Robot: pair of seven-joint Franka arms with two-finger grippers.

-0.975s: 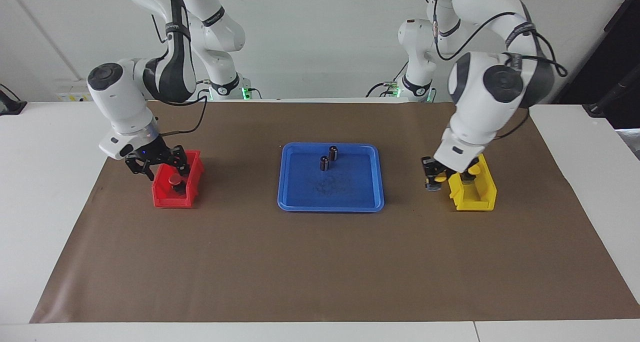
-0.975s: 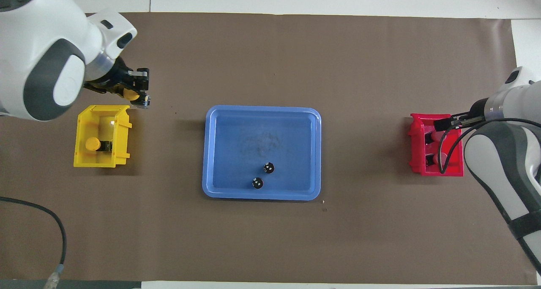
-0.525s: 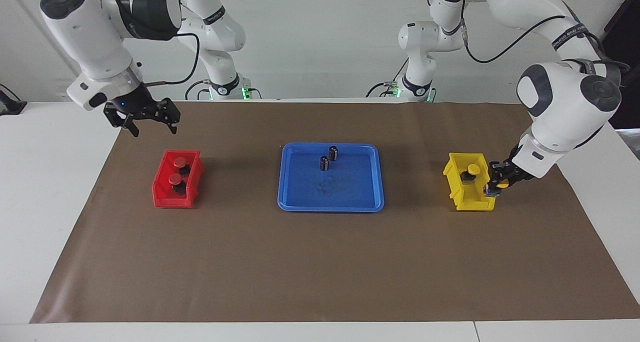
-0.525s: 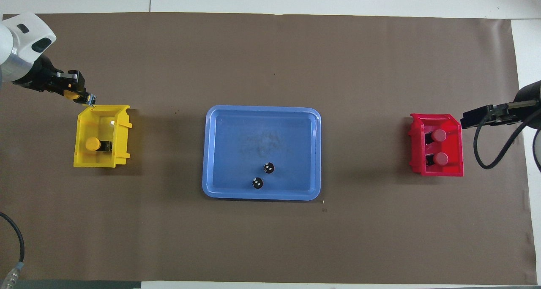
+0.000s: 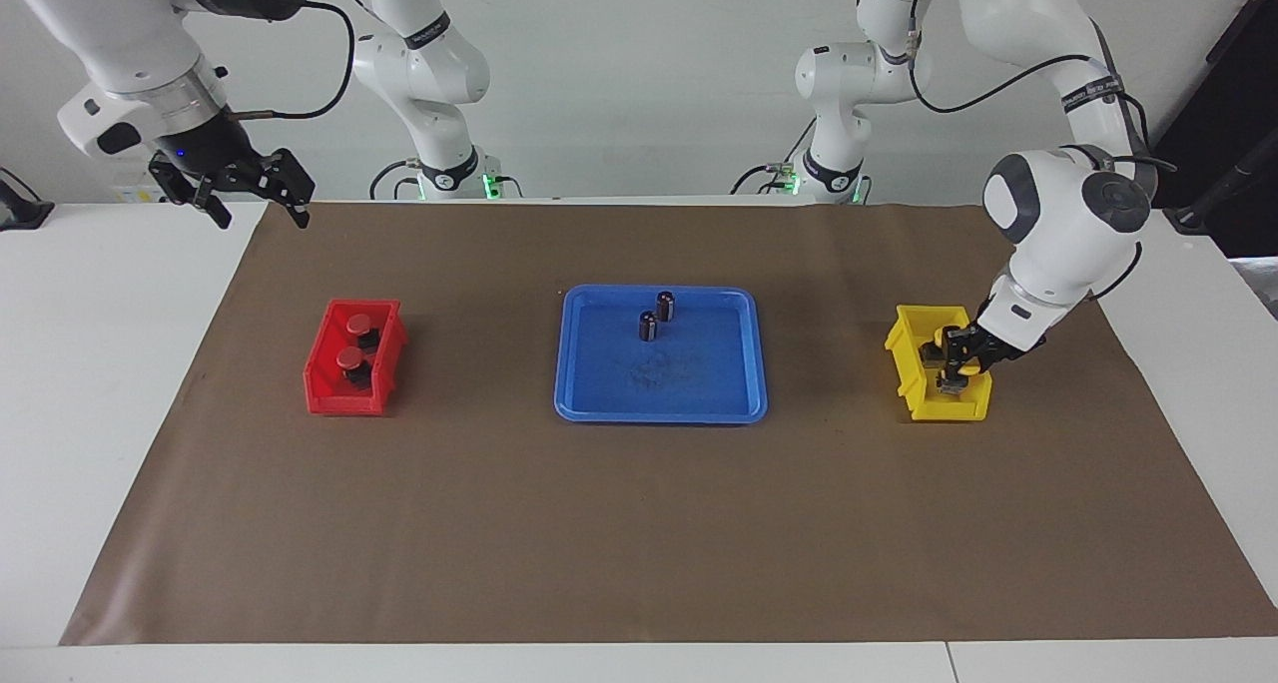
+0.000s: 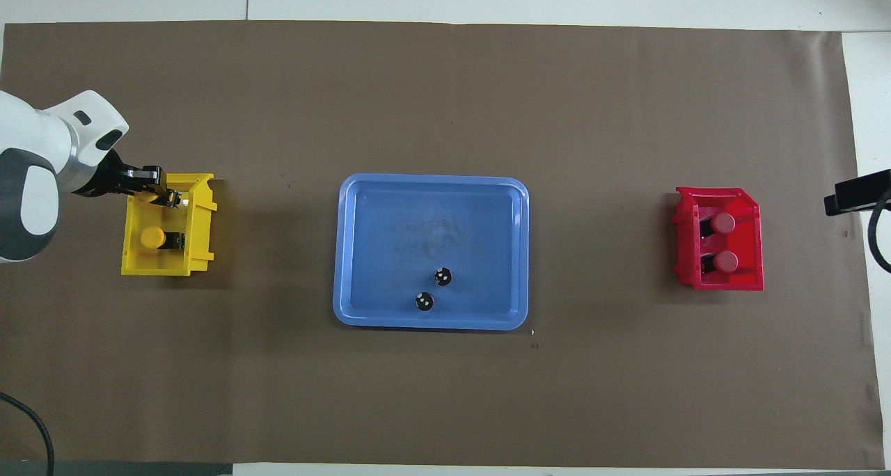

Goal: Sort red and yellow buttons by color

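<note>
Yellow button (image 5: 956,370) gripped in left claw (image 5: 959,364), over yellow bin (image 5: 912,371)

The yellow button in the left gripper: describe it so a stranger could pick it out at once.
Start at the blue tray in the middle of the brown mat, then go to the yellow bin toward the left arm's end. Two yellow-capped buttons are there: one lies loose in the bin, nearer the robots. The yellow button you want is the one clamped in the left gripper over the bin.

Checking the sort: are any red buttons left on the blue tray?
No: the blue tray holds only two dark cylinders, and both red buttons sit in the red bin.
</note>
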